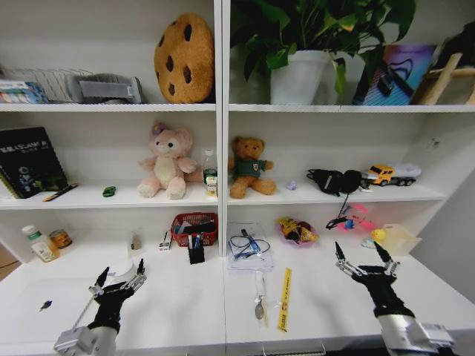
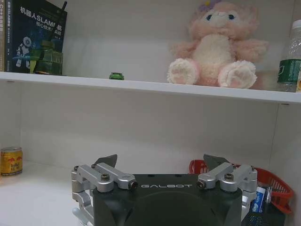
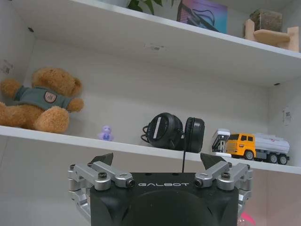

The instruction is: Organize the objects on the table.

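Note:
On the white table (image 1: 171, 311) lie a yellow ruler (image 1: 284, 299), a metal spoon (image 1: 259, 305), a small dark blue piece (image 1: 46, 305) and a black pen cup (image 1: 196, 251). A tiny green toy car (image 1: 110, 191) sits on the lower shelf, and the left wrist view shows the car (image 2: 116, 76) too. My left gripper (image 1: 121, 268) hovers open over the table's left half with nothing in it; its wrist view shows the gripper (image 2: 162, 161) facing the shelf. My right gripper (image 1: 360, 251) hangs open and empty over the right half, and in its own view the gripper (image 3: 157, 159) faces the headphones (image 3: 174, 133).
At the back of the table stand a red mesh basket (image 1: 194, 228), a clear pouch (image 1: 249, 251), a purple bowl (image 1: 295, 232), a bottle of amber liquid and a can (image 1: 61, 238). Plush toys, a book and a toy truck (image 1: 392, 174) fill the shelf above.

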`<state>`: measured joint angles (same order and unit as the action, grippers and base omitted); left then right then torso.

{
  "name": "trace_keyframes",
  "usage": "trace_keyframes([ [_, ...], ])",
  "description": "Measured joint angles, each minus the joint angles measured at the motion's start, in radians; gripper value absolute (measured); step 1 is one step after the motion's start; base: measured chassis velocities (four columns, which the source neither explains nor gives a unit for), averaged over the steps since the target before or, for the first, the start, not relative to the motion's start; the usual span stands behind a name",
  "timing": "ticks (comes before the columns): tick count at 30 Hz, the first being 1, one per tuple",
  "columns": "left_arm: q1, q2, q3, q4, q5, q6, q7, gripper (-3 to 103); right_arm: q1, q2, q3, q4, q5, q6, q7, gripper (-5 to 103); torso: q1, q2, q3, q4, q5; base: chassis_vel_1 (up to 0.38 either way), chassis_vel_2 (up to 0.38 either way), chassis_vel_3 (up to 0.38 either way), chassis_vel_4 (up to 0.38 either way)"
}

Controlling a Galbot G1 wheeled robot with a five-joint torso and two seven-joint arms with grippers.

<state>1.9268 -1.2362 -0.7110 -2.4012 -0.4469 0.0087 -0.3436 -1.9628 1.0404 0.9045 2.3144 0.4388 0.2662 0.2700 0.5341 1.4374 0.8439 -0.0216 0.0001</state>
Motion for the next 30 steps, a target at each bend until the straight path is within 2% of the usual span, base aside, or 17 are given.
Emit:
trace_keyframes([
  [10, 0.0, 0.0, 0.0, 0.0, 0.0, 0.0, 0.0, 100, 0.022, -0.002, 0.004, 0.002, 0.037, -0.039, 0.003, 100, 0.0, 0.0, 0.0, 0.0, -0.0001, 0.0, 0.0, 0.0, 0.0],
  [30, 0.0, 0.0, 0.0, 0.0, 0.0, 0.0, 0.0, 100, 0.025, -0.003, 0.001, 0.0, 0.037, -0.042, 0.005, 100, 0.0, 0.0, 0.0, 0.0, -0.0001, 0.0, 0.0, 0.0, 0.0],
])
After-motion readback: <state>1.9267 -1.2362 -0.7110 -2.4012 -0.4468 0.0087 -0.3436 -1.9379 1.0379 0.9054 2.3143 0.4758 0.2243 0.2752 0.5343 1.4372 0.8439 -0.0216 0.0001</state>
